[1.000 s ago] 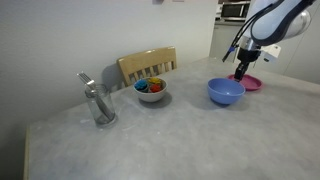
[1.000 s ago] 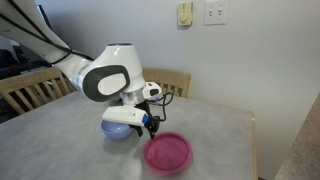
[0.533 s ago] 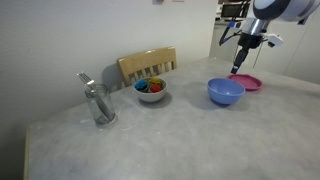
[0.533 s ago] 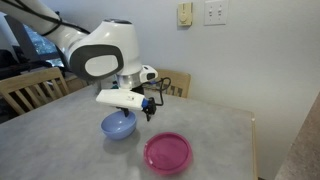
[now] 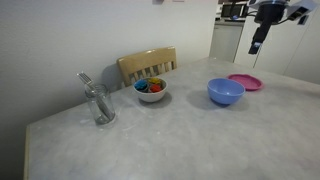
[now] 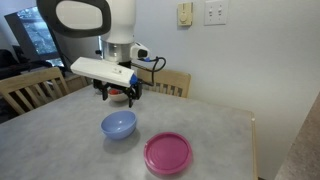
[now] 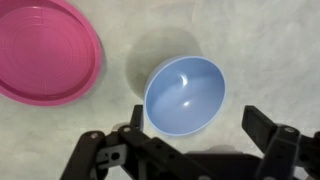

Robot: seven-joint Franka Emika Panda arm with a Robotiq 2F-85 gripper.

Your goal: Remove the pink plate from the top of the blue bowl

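The pink plate (image 5: 245,82) lies flat on the table beside the blue bowl (image 5: 226,92), not on it. Both also show in an exterior view, the pink plate (image 6: 167,153) nearer the table's front and the blue bowl (image 6: 119,124) behind it. My gripper (image 5: 254,46) hangs high above them, open and holding nothing. In the wrist view the blue bowl (image 7: 185,95) sits empty below my gripper (image 7: 200,117), and the pink plate (image 7: 45,50) is at the upper left. My gripper (image 6: 119,97) hovers over the bowl.
A white bowl (image 5: 151,90) with colourful contents and a glass jar (image 5: 100,104) holding a fork stand further along the table. A wooden chair (image 5: 148,65) stands behind the table. A wall with switches (image 6: 215,12) is at the back.
My gripper opened beside the pink plate lying on the table, then rose well above the table and moved over the blue bowl. Plate and bowl stayed still.
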